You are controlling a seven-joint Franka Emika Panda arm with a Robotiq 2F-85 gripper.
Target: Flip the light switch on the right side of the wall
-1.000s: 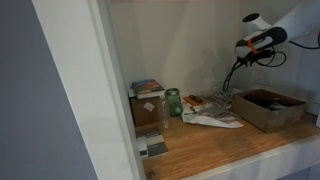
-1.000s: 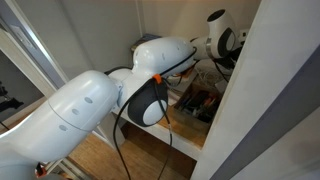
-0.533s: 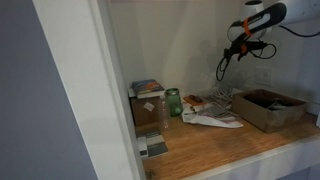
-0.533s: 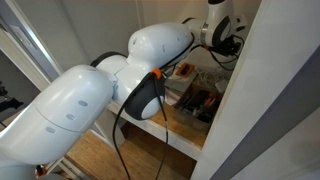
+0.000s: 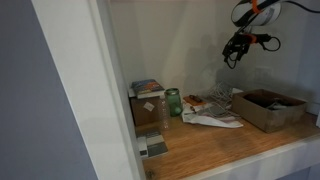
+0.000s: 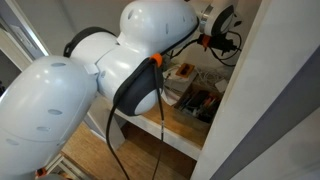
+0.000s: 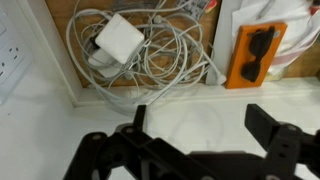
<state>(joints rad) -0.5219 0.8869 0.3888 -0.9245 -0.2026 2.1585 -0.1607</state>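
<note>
My gripper (image 5: 236,50) hangs high at the right of the alcove, in front of the cream wall (image 5: 190,50), with its fingers pointing down. In the wrist view the gripper (image 7: 205,125) is open; its two dark fingers stand far apart with nothing between them. Below them lies a tangle of white cables with a white power adapter (image 7: 120,40) and an orange part (image 7: 258,55). In an exterior view the big white arm (image 6: 150,40) fills the foreground and the gripper (image 6: 225,45) is in plain sight beside the post. I cannot make out the light switch in any view.
A wooden counter (image 5: 220,145) carries a green jar (image 5: 173,101), a stack of books (image 5: 148,90), papers (image 5: 212,119) and an open cardboard box (image 5: 268,108). A wide pale door frame (image 5: 100,90) bounds the alcove on one side.
The arm has risen a little and shifted sideways, high in the alcove. The gripper's jaws have gone from nearly shut to wide open.
</note>
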